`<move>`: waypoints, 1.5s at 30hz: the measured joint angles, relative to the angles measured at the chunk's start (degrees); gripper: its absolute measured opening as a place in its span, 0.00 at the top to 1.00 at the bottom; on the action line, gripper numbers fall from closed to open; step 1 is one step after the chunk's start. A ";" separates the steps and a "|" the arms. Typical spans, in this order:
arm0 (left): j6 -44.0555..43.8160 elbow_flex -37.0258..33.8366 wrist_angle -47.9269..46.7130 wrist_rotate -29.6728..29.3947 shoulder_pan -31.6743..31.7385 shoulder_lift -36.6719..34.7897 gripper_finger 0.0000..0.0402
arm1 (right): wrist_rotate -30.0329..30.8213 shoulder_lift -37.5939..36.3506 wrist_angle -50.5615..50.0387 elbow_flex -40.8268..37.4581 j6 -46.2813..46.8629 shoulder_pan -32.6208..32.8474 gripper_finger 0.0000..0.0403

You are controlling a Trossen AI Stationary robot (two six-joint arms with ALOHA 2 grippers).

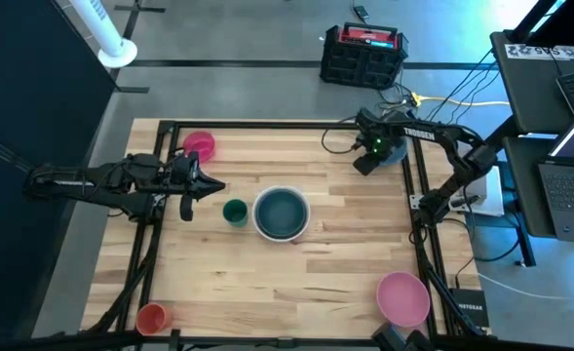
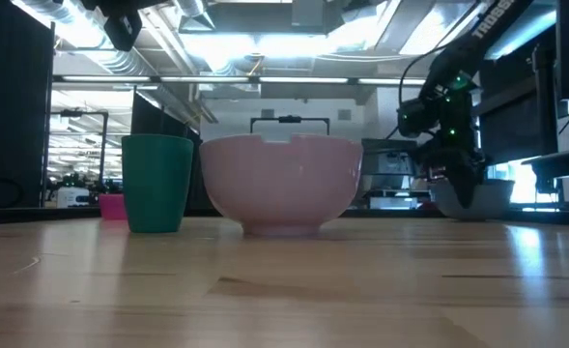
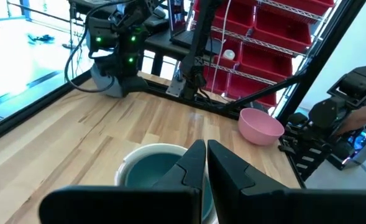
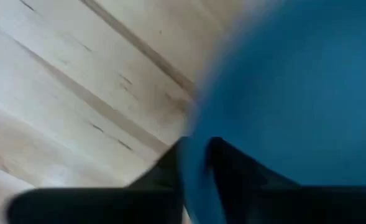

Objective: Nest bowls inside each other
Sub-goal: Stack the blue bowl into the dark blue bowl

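Observation:
A grey-blue bowl (image 1: 394, 151) (image 4: 294, 93) stands on its base at the table's far right corner. My right gripper (image 1: 374, 156) (image 4: 194, 149) points down at its rim and is closing on it. At the table's middle a white bowl (image 1: 282, 214) holds a dark blue bowl (image 1: 282, 210) nested inside. A pale pink bowl (image 1: 403, 297) sits near the front right, and a magenta bowl (image 1: 199, 146) at the far left. My left gripper (image 1: 209, 185) (image 3: 205, 165) hovers shut, left of the white bowl, holding nothing. My right gripper has the grey-blue bowl's rim (image 4: 189, 168) between its two fingers, one finger (image 4: 238, 177) inside the bowl and one outside. The fingers come from above, pointing down. The bowl's base rests on the table (image 2: 472, 208).
A green cup (image 1: 234, 212) stands just left of the white bowl, and an orange cup (image 1: 152, 317) at the front left corner. A dark frame (image 1: 267, 125) runs around the table's edges. Bare wood lies between the middle stack and the pink bowl.

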 joint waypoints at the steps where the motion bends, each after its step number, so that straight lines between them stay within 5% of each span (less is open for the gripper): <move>1: 0.01 0.00 0.00 0.00 0.00 0.00 1.00 | 0.07 -0.06 0.01 0.00 -0.19 0.02 0.84; 8: 0.08 0.00 0.02 -0.01 0.00 0.00 1.00 | 0.47 -0.53 -0.08 0.12 -1.47 0.24 1.00; 13: 0.08 0.00 -0.02 -0.01 0.11 -0.01 1.00 | -0.88 -1.57 -3.43 2.24 -2.54 3.05 1.00; 25: 0.32 0.00 -0.14 -0.04 0.11 0.01 1.00 | -2.55 -1.63 -6.49 10.94 2.49 22.66 1.00; 45: -0.99 0.00 -3.14 -0.12 0.11 0.08 1.00 | -2.93 1.99 -7.49 32.85 10.51 46.11 1.00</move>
